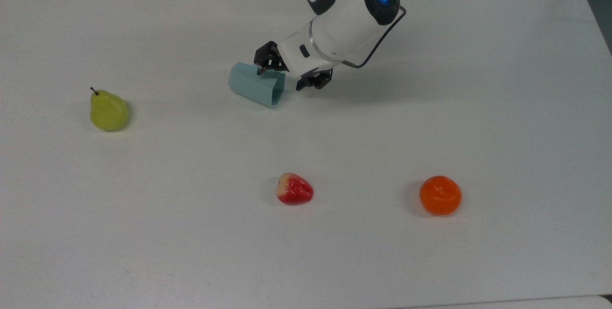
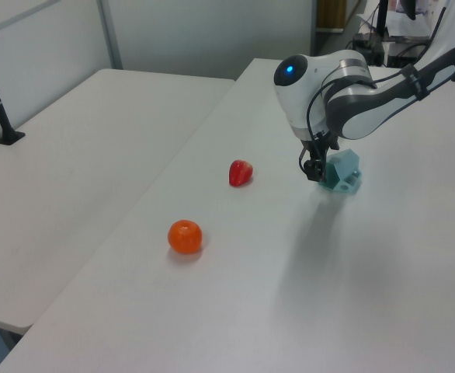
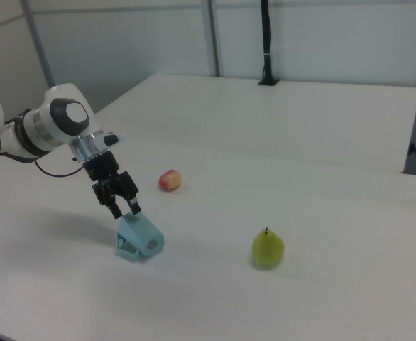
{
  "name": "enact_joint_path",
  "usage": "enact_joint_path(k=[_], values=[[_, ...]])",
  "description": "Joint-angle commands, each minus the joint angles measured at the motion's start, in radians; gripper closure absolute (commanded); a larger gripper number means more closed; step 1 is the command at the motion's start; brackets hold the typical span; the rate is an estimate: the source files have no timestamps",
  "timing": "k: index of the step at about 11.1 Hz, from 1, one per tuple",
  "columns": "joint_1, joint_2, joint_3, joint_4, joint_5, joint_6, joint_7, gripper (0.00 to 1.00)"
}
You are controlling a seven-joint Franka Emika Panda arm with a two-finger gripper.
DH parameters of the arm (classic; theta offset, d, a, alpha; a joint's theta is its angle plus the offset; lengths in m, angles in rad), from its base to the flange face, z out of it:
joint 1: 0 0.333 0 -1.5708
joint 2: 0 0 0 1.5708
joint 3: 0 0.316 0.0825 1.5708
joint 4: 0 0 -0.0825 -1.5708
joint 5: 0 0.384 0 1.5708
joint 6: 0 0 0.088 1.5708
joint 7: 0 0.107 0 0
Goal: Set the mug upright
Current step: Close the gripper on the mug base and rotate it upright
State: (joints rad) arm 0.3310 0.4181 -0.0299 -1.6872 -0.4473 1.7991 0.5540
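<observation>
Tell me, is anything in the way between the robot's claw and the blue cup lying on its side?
Nothing visible is. The gripper is open right at the open end of the mug. The pear, strawberry and orange sit well apart on the table.

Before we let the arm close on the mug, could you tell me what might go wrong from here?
The mug lies on its side on the bare table, so a nudge from the open gripper could roll or slide it away. The fingers straddle only the rim end, so a grasp there may pivot or slip when lifted. The strawberry sits well clear, so a collision seems unlikely.
</observation>
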Motion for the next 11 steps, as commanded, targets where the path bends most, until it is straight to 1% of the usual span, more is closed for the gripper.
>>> enact_joint_path(k=[1,2,3,4,5,6,7,8,10,11], values=[[-0.015,0.037,-0.004,0.003,-0.083,-0.058,0.018,0.01],[-0.013,0.05,-0.004,0.003,-0.111,-0.078,0.02,0.04],[-0.013,0.054,-0.004,0.003,-0.114,-0.089,0.018,0.05],[-0.012,0.053,-0.004,0.004,-0.116,-0.095,0.02,0.08],[-0.012,0.053,-0.004,0.004,-0.123,-0.11,0.02,0.13],[-0.012,0.053,-0.004,0.004,-0.129,-0.119,0.018,0.23],[-0.012,0.053,-0.004,0.006,-0.131,-0.128,0.018,0.37],[-0.012,0.051,-0.004,0.006,-0.131,-0.141,0.018,0.53],[-0.015,0.047,-0.004,0.012,-0.131,-0.17,0.017,0.79],[-0.017,0.039,-0.004,0.014,-0.131,-0.185,0.014,0.84]])
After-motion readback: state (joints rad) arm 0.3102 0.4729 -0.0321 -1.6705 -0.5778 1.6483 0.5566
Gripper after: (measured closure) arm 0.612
